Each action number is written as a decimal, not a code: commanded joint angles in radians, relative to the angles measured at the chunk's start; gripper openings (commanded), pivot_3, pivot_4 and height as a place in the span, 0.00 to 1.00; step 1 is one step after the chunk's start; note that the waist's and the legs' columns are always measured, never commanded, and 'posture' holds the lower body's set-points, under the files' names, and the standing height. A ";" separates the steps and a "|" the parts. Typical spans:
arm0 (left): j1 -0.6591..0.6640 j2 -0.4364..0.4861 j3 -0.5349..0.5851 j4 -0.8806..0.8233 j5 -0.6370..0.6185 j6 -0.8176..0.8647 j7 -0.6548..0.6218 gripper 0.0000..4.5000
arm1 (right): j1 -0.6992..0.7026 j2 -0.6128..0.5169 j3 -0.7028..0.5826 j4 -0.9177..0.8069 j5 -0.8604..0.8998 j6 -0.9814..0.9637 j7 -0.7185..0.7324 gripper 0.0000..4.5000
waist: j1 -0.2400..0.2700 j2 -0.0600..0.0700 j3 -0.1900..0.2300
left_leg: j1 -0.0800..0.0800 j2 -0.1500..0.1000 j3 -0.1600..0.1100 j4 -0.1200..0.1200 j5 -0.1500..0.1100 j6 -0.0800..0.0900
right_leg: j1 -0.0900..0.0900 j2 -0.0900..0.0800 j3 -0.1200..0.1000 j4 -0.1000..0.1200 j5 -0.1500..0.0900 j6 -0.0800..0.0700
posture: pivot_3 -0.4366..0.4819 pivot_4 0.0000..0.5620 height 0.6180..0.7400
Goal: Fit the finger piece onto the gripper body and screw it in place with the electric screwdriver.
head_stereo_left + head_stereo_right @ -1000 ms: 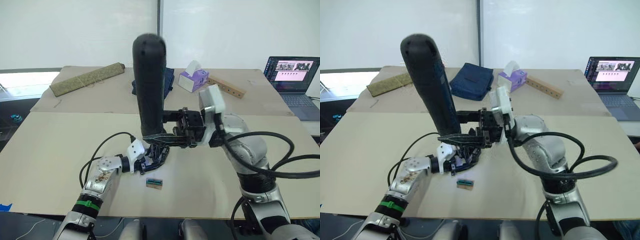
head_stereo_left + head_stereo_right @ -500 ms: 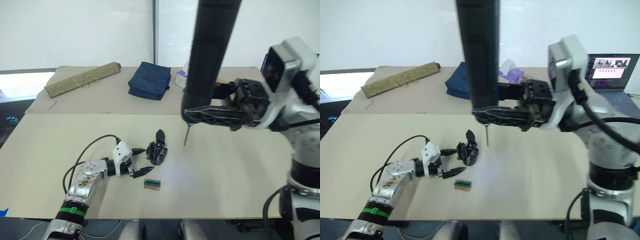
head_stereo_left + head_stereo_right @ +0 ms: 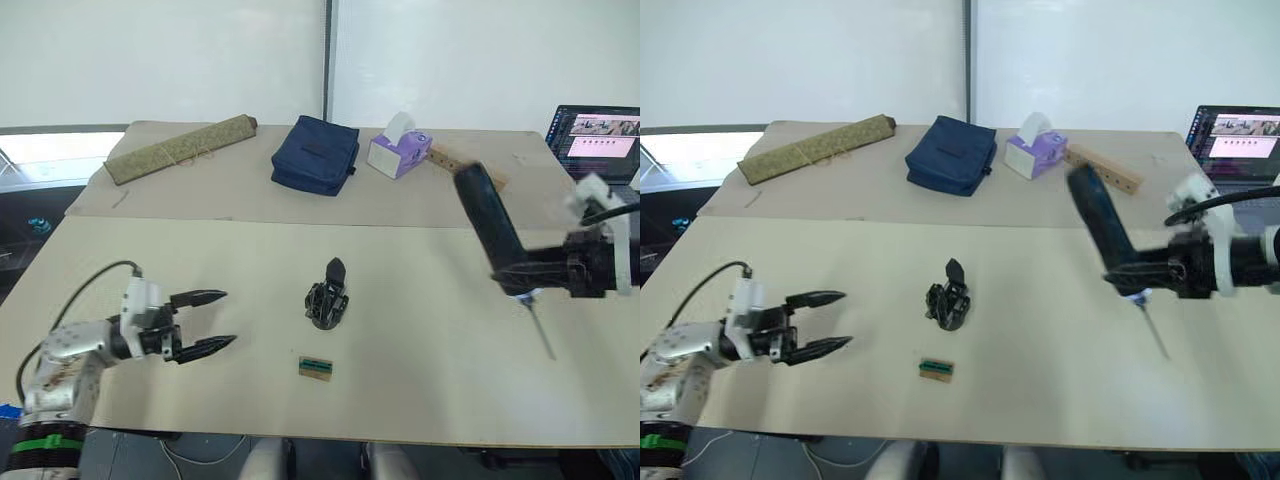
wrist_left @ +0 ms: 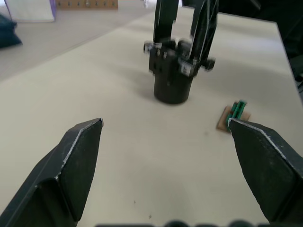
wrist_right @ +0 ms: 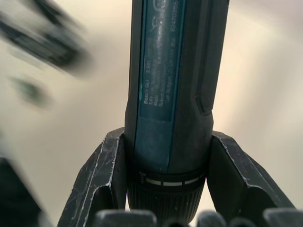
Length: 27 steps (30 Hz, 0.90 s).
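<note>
Left gripper point(image 3: 205, 320): jaws spread wide and holding nothing, low over the table point(image 3: 420, 380); half a second ago it sat just beside the gripper body, now it has drawn back toward the robot's left and a stretch of bare table lies between its tips and the block

Gripper body point(image 3: 327, 304): stands alone on its rounded base, straight out in front of the left jaws and well clear of them; it has kept its place on the table since the earlier frames

Finger piece point(image 3: 335, 270): a black pointed claw sticking up from the top of the gripper body; from the left wrist view two dark prongs rise from the block, and I cannot tell whether it is screwed home

Right gripper point(image 3: 545, 275): jaws clenched on the electric screwdriver point(image 3: 492, 228) near its bit end; a moment ago it held the tool high over the middle of the table, now it is far off on the robot's right and lower

Electric screwdriver: body tilts up and away from the right jaws; thin bit point(image 3: 540, 328) slants down toward the table; well apart from the gripper body, where a second ago it stood upright over it

Tan block with green top point(image 3: 316, 368): lies flat just on the robot's side of the gripper body; unmoved
</note>
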 commanded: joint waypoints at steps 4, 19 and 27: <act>-0.005 0.056 0.045 -0.144 -0.070 0.150 0.061 1.00 | -0.081 0.044 0.233 0.194 -0.312 -0.097 0.051 0.43 | -0.012 0.008 0.006 | 0.000 -0.001 0.004 0.001 0.000 0.001 | -0.001 0.012 -0.004 0.002 0.006 0.010 | 0.48 0.27 1.00; -0.024 0.083 0.003 -0.151 0.037 0.163 0.120 1.00 | -0.135 0.150 0.265 0.379 -0.528 -0.219 0.140 0.87 | -0.012 0.008 0.013 | 0.008 0.004 0.018 0.008 0.001 0.001 | 0.001 0.031 0.005 0.008 0.009 0.011 | 0.48 0.27 1.00; -0.020 0.086 0.029 -0.062 0.137 0.090 0.196 1.00 | -0.057 0.092 -0.003 0.336 -0.434 -0.412 0.195 1.00 | -0.010 0.007 0.013 | 0.007 0.004 0.019 0.010 0.001 0.001 | 0.001 0.031 0.007 0.009 0.010 0.011 | 0.48 0.27 1.00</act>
